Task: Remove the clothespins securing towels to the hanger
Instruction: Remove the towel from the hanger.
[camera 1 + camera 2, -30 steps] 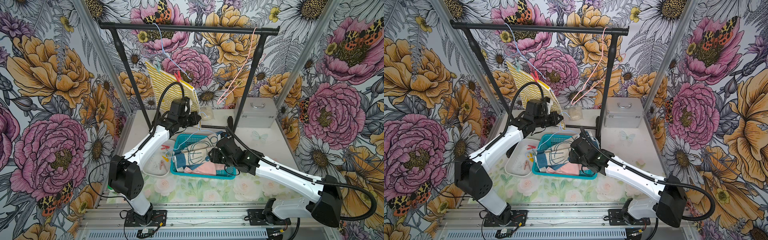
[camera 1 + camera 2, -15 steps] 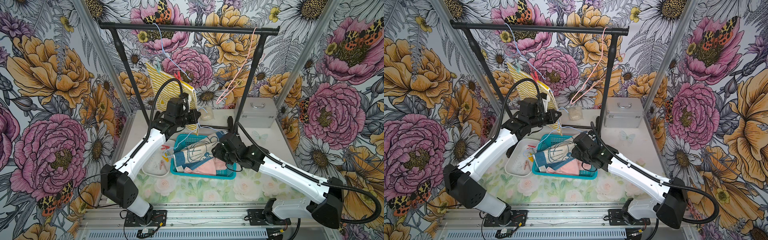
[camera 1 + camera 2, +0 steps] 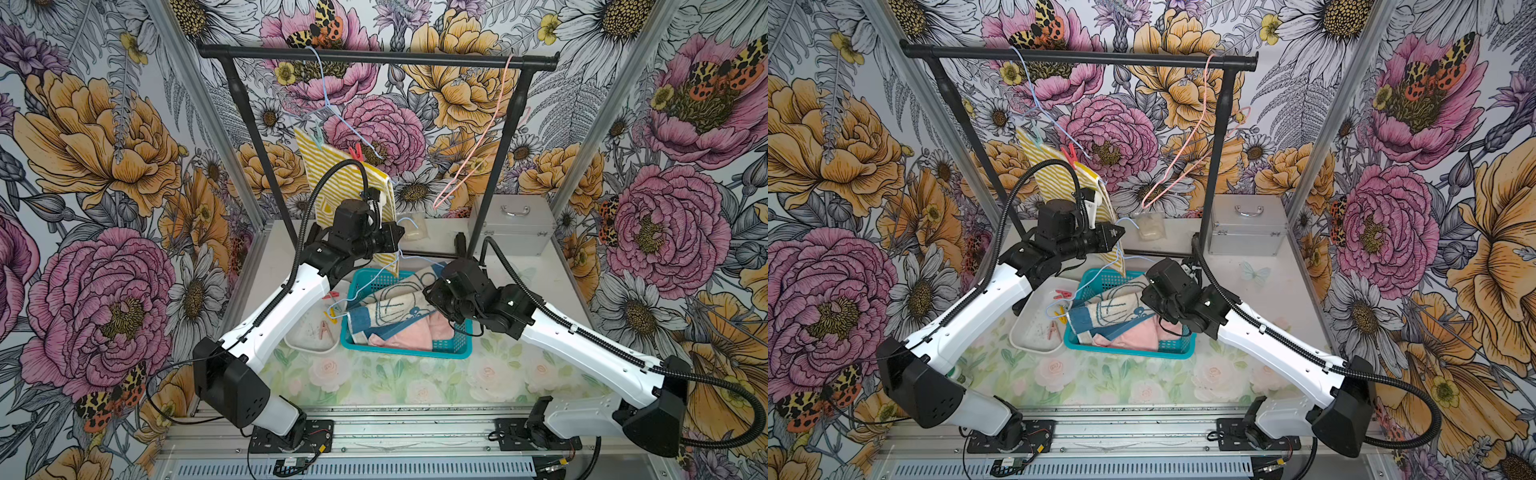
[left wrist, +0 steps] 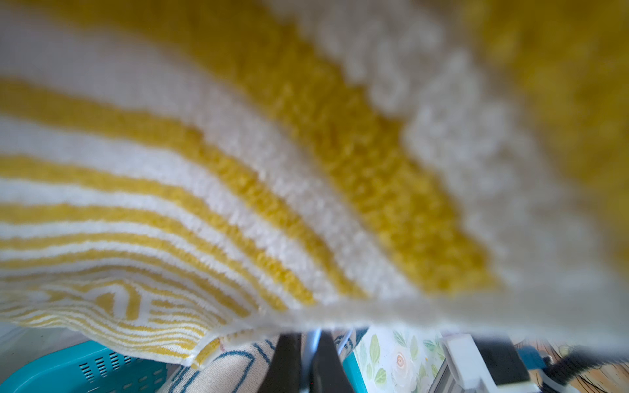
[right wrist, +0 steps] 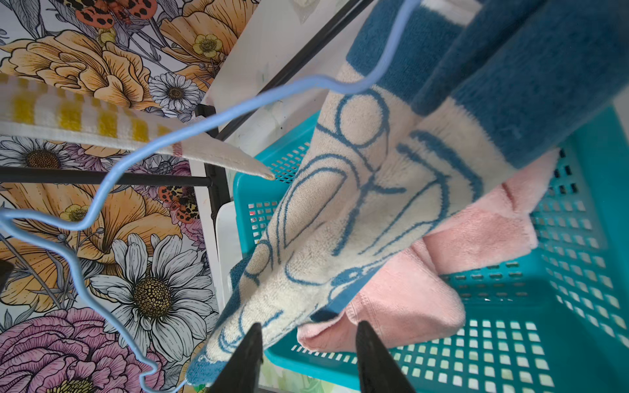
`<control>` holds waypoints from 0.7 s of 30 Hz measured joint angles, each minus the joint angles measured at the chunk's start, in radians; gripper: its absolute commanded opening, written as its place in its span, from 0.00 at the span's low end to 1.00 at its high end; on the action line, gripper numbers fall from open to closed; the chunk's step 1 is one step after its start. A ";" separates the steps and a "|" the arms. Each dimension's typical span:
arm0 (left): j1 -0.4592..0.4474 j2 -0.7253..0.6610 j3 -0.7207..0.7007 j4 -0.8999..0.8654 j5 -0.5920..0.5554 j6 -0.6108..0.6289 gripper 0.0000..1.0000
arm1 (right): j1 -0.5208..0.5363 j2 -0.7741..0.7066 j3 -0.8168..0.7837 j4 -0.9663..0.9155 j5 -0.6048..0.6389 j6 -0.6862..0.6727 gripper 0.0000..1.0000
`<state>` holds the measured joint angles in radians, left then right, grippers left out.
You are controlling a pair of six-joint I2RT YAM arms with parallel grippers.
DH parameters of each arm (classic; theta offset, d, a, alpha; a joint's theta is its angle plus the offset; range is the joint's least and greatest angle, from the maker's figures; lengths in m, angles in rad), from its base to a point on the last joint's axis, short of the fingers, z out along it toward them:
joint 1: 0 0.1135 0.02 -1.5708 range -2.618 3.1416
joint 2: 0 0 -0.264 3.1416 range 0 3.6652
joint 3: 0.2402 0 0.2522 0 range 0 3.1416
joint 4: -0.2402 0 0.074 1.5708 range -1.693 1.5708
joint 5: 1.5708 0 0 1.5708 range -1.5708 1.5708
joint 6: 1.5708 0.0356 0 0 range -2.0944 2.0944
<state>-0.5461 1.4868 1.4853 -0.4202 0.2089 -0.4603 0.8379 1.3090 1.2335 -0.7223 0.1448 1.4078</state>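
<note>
A yellow-and-white striped towel [image 3: 332,187] hangs from a blue hanger on the rail [image 3: 374,56], pinned by a mint green clothespin [image 3: 318,135] and a red clothespin [image 3: 355,151]. My left gripper [image 3: 392,239] is shut on a second blue wire hanger [image 3: 409,222], with the wire [image 4: 311,343] between its fingers and the striped towel close overhead. My right gripper [image 5: 309,360] stands open over the teal basket [image 3: 415,356]. In the basket lie the cream towel with blue drawing [image 3: 390,305] and the pink towel [image 3: 419,332]. Red [image 3: 330,296], yellow [image 3: 334,320] and pink [image 3: 325,330] clothespins lie in the white tray [image 3: 309,338].
A bare pink hanger [image 3: 478,137] hangs at the right end of the rail. A silver case [image 3: 513,224] stands at the back right behind the rail's upright. The held hanger's lower wire [image 3: 332,309] reaches down to the tray beside the basket.
The left arm has shifted slightly with the hanger still in its grip. The right gripper has risen a little over the basket and its jaws have narrowed somewhat.
</note>
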 measured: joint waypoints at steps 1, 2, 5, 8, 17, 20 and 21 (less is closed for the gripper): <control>-0.002 -0.007 -0.005 0.000 -0.003 0.000 0.00 | -0.003 0.004 0.000 0.000 0.000 0.009 0.43; -0.002 -0.014 -0.010 0.000 -0.007 0.000 0.00 | -0.005 0.010 0.000 0.000 0.000 0.016 0.42; -0.002 -0.033 -0.019 0.003 -0.015 0.001 0.00 | -0.006 0.024 0.000 0.000 0.001 0.028 0.42; -0.004 -0.044 -0.021 0.006 -0.019 0.005 0.00 | -0.008 0.031 0.000 0.000 0.001 0.037 0.41; -0.019 -0.048 -0.021 0.006 -0.023 0.016 0.00 | -0.027 0.033 0.000 0.002 0.006 0.051 0.38; -0.022 -0.050 -0.021 0.006 -0.023 0.016 0.00 | -0.034 0.041 0.000 0.002 0.008 0.051 0.37; -0.023 -0.051 -0.021 0.006 -0.023 0.016 0.00 | -0.035 0.045 0.000 0.002 0.008 0.051 0.37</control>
<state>-0.5690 1.4357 1.4639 -0.4137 0.1864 -0.4446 0.8032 1.3540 1.2335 -0.7204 0.1532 1.4590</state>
